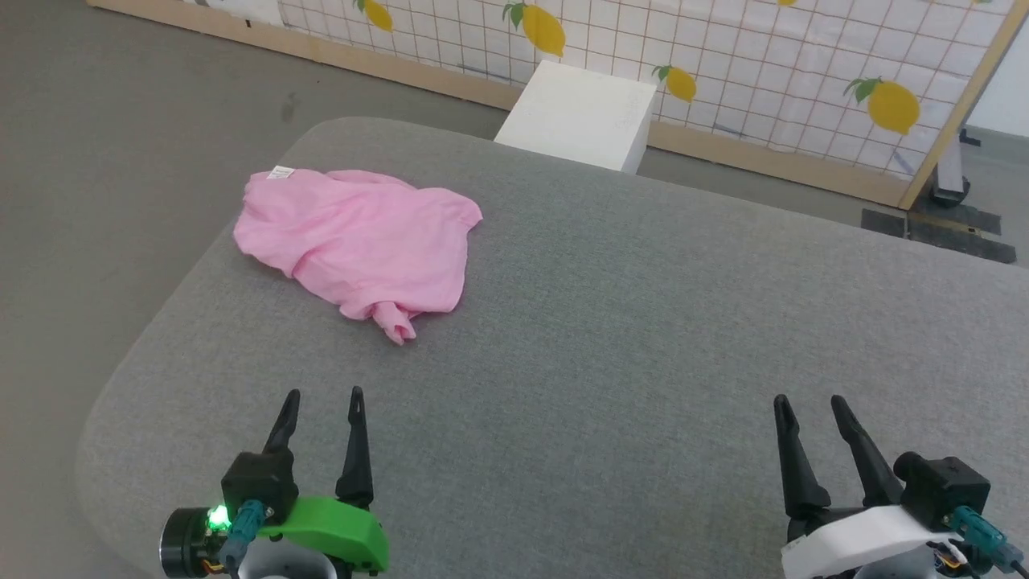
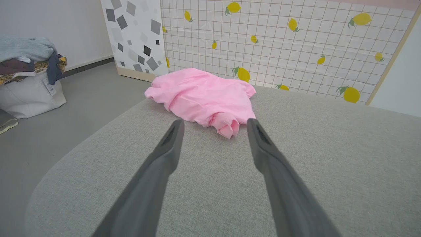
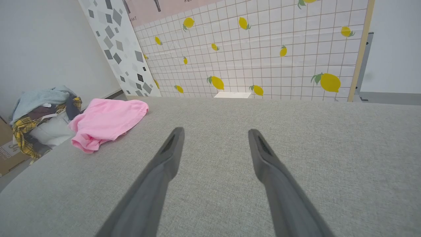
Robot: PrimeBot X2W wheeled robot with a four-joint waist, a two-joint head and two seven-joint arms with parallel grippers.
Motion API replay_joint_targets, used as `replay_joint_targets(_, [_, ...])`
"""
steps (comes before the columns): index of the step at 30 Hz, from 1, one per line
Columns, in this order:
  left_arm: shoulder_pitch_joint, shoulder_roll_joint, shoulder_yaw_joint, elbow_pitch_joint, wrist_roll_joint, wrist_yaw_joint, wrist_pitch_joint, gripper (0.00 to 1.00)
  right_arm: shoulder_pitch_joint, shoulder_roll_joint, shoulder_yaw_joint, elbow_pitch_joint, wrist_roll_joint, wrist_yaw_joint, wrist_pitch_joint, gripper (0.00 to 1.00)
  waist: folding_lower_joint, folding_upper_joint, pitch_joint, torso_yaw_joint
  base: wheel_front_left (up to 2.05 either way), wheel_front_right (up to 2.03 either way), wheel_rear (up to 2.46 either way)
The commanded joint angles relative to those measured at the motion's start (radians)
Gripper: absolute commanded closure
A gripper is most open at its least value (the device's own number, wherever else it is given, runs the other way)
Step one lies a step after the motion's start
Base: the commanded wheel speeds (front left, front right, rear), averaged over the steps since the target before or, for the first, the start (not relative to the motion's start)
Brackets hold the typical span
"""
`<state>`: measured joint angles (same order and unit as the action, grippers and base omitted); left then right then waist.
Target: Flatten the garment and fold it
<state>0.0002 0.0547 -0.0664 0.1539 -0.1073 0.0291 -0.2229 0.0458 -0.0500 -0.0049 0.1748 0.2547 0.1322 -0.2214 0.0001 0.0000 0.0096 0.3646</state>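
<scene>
The pink garment (image 1: 358, 241) lies crumpled near the far left corner of the grey padded table (image 1: 643, 338), a small white label (image 1: 280, 172) at its far edge and a twisted bit of cloth pointing toward me. My left gripper (image 1: 323, 396) is open near the table's front left, well short of the garment (image 2: 204, 95), nothing between its fingers. My right gripper (image 1: 808, 400) is open at the front right, far from the garment (image 3: 105, 123), which lies off to its left.
A white box (image 1: 579, 117) stands on the floor behind the table, before a lemon-patterned grid screen (image 1: 723, 48). A white bag heaped with clothes (image 2: 28, 79) sits on the floor to the left. Bare grey table surface stretches across the middle and right.
</scene>
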Motion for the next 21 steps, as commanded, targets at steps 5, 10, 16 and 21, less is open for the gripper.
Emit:
replay_joint_targets(5, [0.014, -0.004, -0.002, 0.011, -0.011, 0.009, -0.020, 0.00, 0.015, 0.000, 0.001, 0.005, -0.023, -0.001, -0.022, 0.00, -0.0001, 0.0000, 0.000, 0.018, 0.00, 0.00, 0.00])
replay_joint_targets(10, [0.015, -0.004, 0.000, 0.019, -0.010, 0.014, -0.030, 0.00, 0.017, 0.000, 0.003, 0.001, -0.033, -0.001, -0.032, 0.00, -0.0001, 0.0000, -0.001, 0.032, 0.00, 0.00, 0.00])
replay_joint_targets(16, [0.014, -0.004, 0.003, 0.025, -0.011, 0.015, -0.039, 0.00, 0.019, 0.000, 0.003, 0.003, -0.026, -0.002, -0.040, 0.00, -0.0001, 0.0000, -0.003, 0.040, 0.00, 0.00, 0.00])
replay_joint_targets(21, [0.014, -0.004, 0.006, 0.025, -0.011, 0.015, -0.039, 0.00, 0.019, 0.000, 0.003, 0.007, -0.027, -0.002, -0.040, 0.00, -0.0001, 0.0000, -0.006, 0.035, 0.00, 0.00, 0.00])
